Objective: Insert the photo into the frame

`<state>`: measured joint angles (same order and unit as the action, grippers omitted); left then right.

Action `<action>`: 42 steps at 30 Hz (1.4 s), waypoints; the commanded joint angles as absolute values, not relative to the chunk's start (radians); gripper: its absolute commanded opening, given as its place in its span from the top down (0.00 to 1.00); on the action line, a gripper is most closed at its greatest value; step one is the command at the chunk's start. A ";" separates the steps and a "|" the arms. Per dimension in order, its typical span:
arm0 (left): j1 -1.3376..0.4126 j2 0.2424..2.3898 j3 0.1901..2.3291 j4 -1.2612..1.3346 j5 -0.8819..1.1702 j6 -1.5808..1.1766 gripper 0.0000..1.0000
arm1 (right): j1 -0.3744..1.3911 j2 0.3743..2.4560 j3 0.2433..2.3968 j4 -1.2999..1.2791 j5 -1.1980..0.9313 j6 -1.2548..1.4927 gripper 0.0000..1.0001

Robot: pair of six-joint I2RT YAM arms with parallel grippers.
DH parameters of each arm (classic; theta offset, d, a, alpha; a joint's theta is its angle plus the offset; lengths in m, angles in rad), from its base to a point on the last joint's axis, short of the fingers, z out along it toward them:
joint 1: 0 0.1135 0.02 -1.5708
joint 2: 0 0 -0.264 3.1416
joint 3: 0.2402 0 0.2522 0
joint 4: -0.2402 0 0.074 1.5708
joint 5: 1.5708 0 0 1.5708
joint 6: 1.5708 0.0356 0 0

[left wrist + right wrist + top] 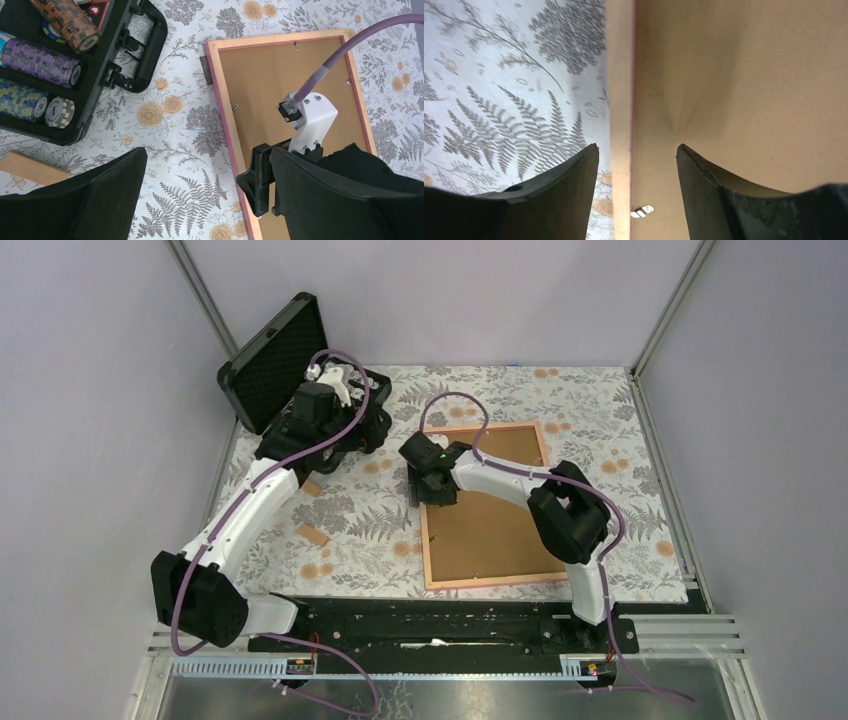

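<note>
Top view: your frame [495, 581] lies flat on the right, back side up, its long side running away from the arm bases.
Backing board [490, 535]: fills the frame.
Photo: hidden, so you cannot tell where it is.
Right gripper [636, 150]: fingers apart, holding nothing, right over the frame's left edge. This arm is nearer.
Left gripper [207, 155]: wide apart, empty, off to the left by the case [90, 122].

- One large, flat, rectangular frame [490, 580] with a thin pinkish-orange wooden border.
- One brown cardboard-like backing board [480, 530] inside that border.
- Three small metal tabs [296, 46] visible along the board's edges in the left wrist view.
- One black hard case [270, 365] with a foam-lined lid.
- At least four patterned poker-chip stacks [42, 64] lying sideways in the case.
- Two small pale wooden blocks [312, 534] on the floral bench [380, 530].
- Two white-and-black robot arms [245, 510], each with one gripper: the left gripper [209, 155] and the right gripper [636, 150].
</note>
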<state>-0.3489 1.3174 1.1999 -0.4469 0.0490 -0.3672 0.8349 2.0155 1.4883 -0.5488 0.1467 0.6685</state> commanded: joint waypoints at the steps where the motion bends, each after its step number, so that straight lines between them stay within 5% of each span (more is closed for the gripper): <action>1: -0.304 1.306 1.192 -0.377 0.117 -0.399 0.01 | 0.881 2.070 1.591 -0.602 0.267 0.717 0.37; 8: -0.239 1.307 1.166 -0.344 0.163 -0.433 0.01 | 0.951 2.168 1.603 -0.630 0.460 0.778 0.80; 13: -0.163 1.301 1.131 -0.309 0.181 -0.479 0.01 | 0.953 2.067 1.509 -0.508 0.460 0.743 1.00; 25: -0.107 1.501 1.075 -0.155 0.576 -0.601 0.05 | 0.951 1.636 1.148 -0.198 0.311 0.633 1.00; 42: -0.177 1.482 0.810 0.262 0.525 -0.930 0.04 | 0.950 1.399 0.604 0.368 0.069 0.301 1.00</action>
